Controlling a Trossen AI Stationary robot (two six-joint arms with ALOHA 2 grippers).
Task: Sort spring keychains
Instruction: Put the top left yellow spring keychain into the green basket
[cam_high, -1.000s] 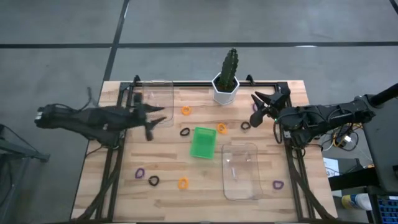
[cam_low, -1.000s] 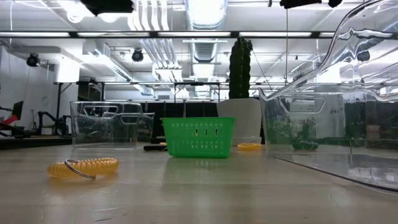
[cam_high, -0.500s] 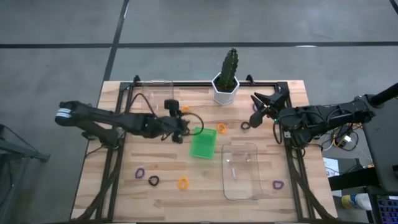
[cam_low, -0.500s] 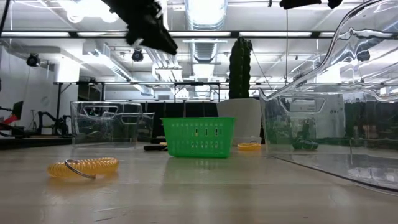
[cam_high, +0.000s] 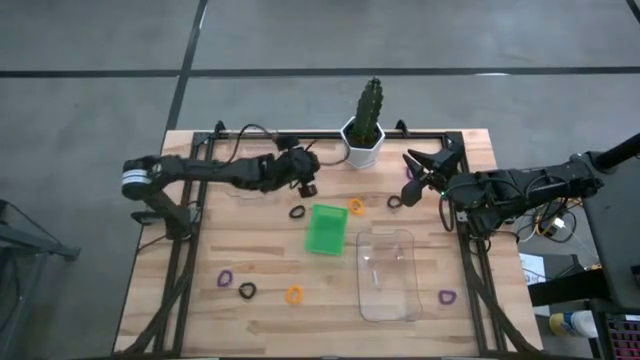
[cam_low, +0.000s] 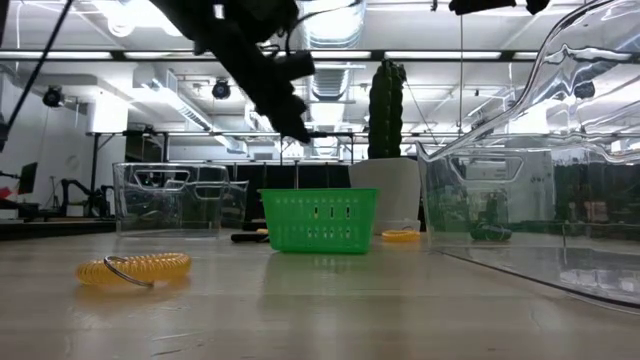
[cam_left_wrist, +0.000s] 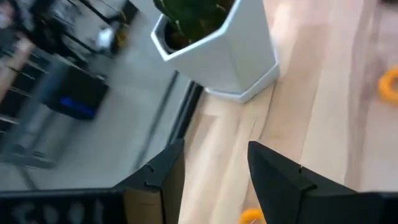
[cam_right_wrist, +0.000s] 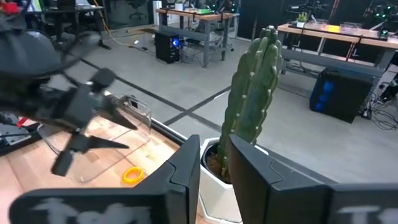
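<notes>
Orange, purple and black spring keychains (cam_high: 294, 295), green bin (cam_high: 325, 229), white pot (cam_high: 362, 146).

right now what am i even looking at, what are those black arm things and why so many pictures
These are two dark robot arms at a wooden table, each ending in a two-finger gripper. One picture looks straight down, one looks level across the tabletop, and two come from cameras on the wrists. The left gripper hangs open above the table's far side beside the white potted cactus; the right gripper waits open at the right edge. Neither holds anything. Scattered around lie small coiled keychains in orange, purple and black, plus a green plastic basket and two clear plastic bins.
</notes>
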